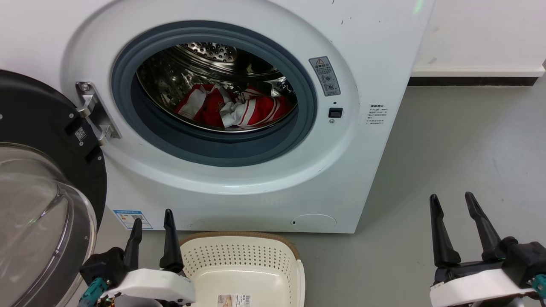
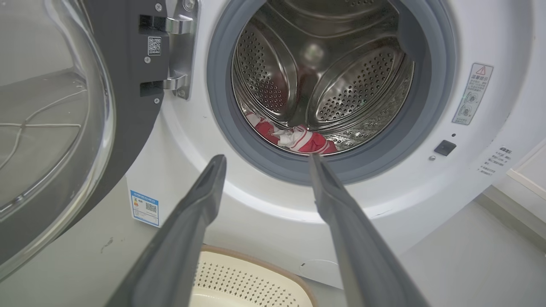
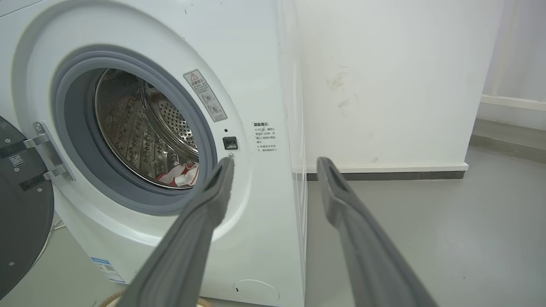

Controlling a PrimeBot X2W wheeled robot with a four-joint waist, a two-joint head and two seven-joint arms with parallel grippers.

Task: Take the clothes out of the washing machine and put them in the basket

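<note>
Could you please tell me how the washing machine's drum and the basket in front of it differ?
The drum is shiny steel; the basket is cream plastic with a brown rim. The drum holds the red and white clothes; the basket holds none, just a paper label on its bottom. The drum opens forwards; the basket opens upwards. Both have perforated walls.
</note>
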